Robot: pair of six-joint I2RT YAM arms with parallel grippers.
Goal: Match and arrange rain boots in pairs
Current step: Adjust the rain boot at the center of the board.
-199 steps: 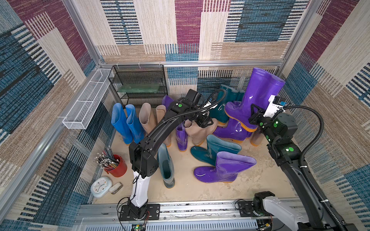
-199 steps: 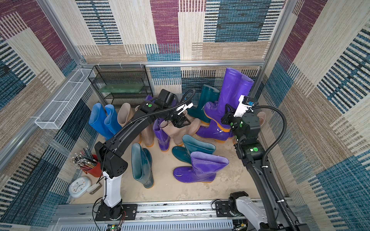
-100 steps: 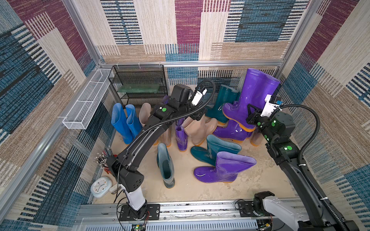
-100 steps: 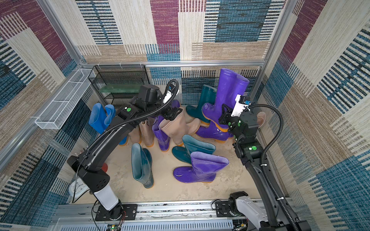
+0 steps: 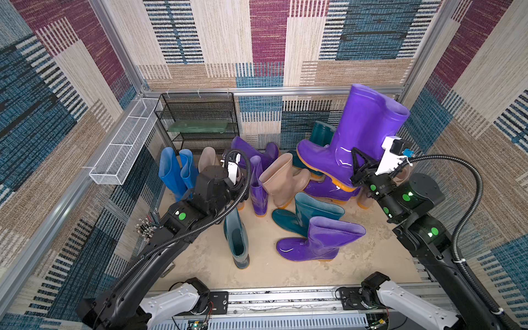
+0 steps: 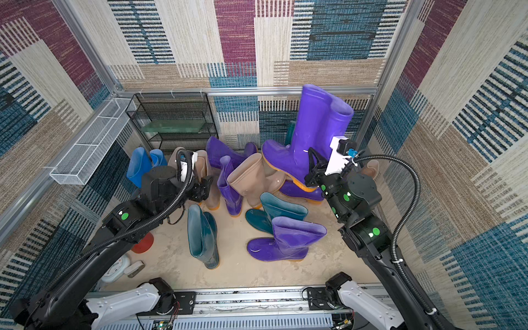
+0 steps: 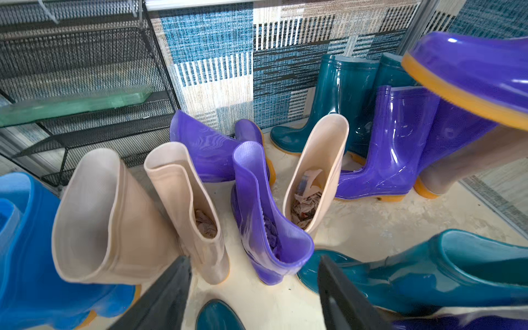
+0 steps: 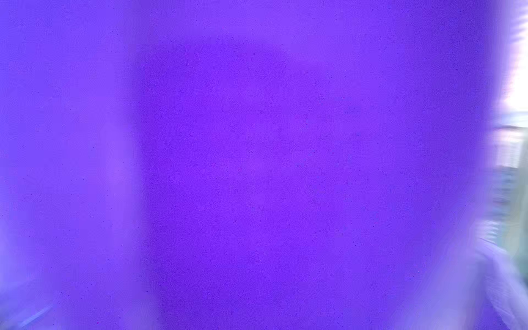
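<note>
Pinched aloft at upper right by the right gripper (image 5: pixel 360 171), the glossy tall purple boot (image 5: pixel 360 137) could be dropped onto the short purple boot (image 5: pixel 325 190) beneath; the left gripper (image 7: pixel 254 261) is spread, empty.

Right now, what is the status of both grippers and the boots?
Right gripper shut on tall purple boot, lifted. Left gripper open, empty, by beige boots. Shorter purple boot beneath lifted one.

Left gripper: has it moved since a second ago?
Yes: the left gripper swung left, from right of the black wire rack to in front of it.
</note>
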